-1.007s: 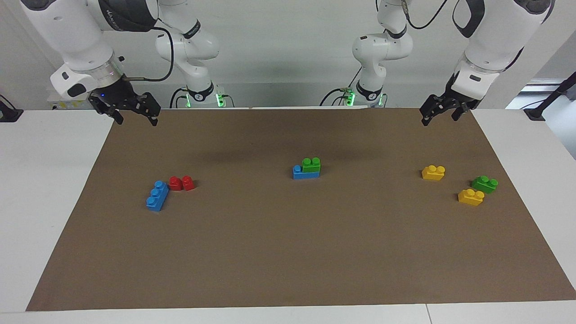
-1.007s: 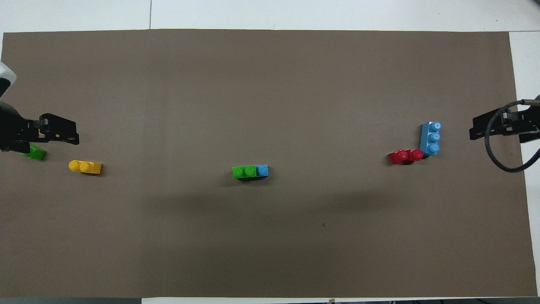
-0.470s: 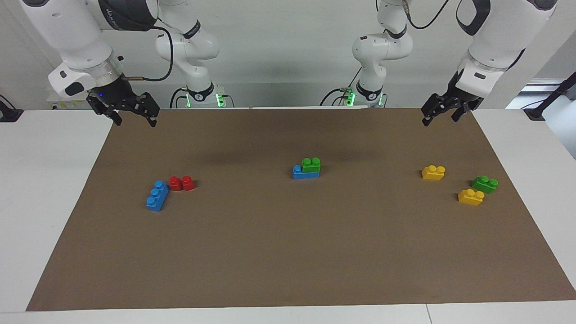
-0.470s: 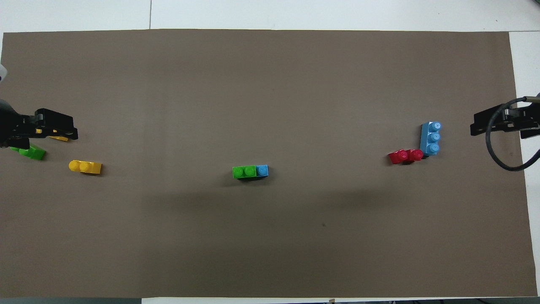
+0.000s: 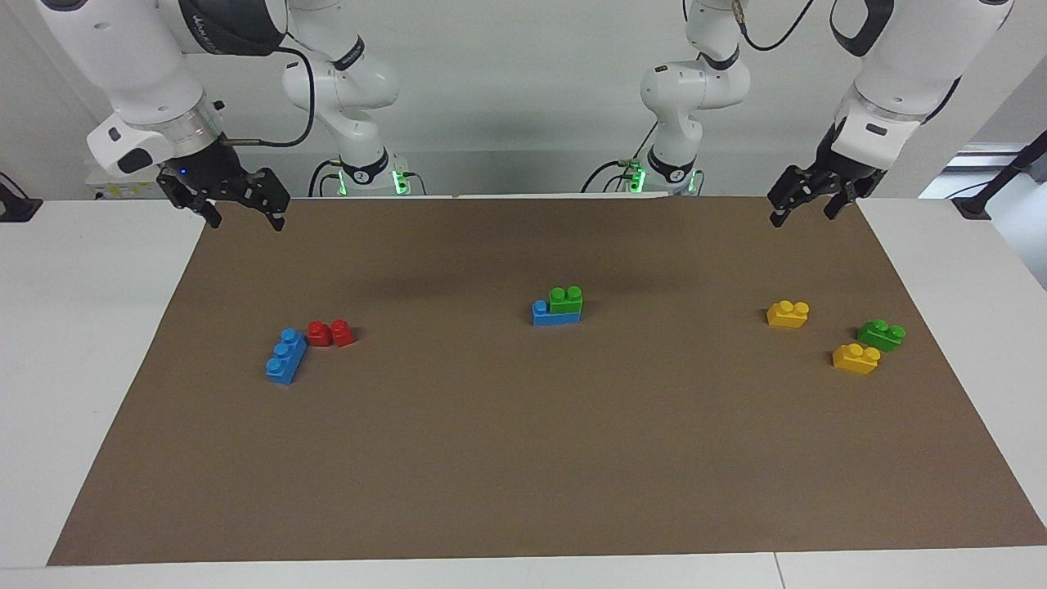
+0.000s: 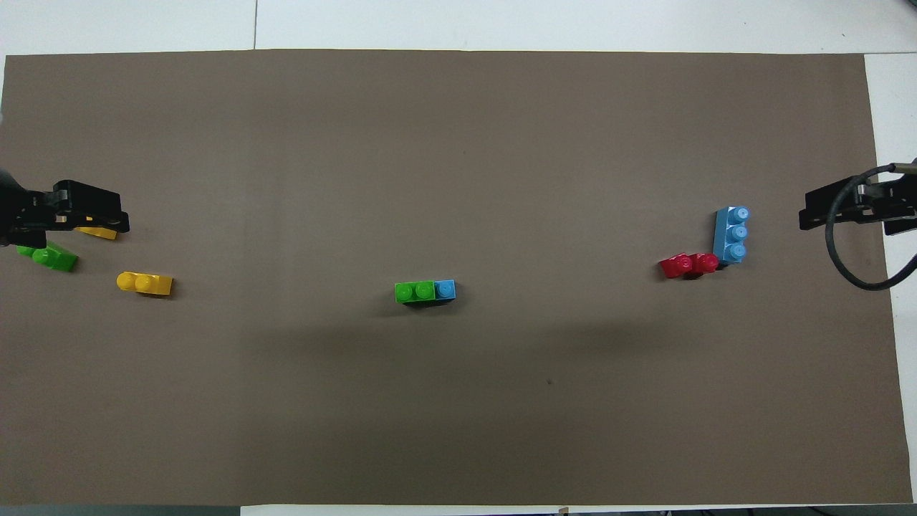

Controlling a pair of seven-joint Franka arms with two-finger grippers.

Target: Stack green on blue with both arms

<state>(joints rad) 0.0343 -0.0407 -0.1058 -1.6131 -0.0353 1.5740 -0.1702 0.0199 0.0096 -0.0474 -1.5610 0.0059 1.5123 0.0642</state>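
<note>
Green (image 5: 566, 299) sits on blue (image 5: 555, 315) mid-mat, one stud bare. Both grippers — left (image 5: 806, 204), right (image 5: 240, 207) — hang open and empty over the mat's robot-side corners. A careless sweep could knock the stack apart.

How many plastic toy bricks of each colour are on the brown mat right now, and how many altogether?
Green two-stud plastic toy bricks: 2, one stacked, one loose
Blue three-stud plastic toy bricks: 2, one under the stacked green, one loose
Yellow two-stud plastic toy bricks: 2
Red plastic toy bricks: 2
Total: 8
</note>
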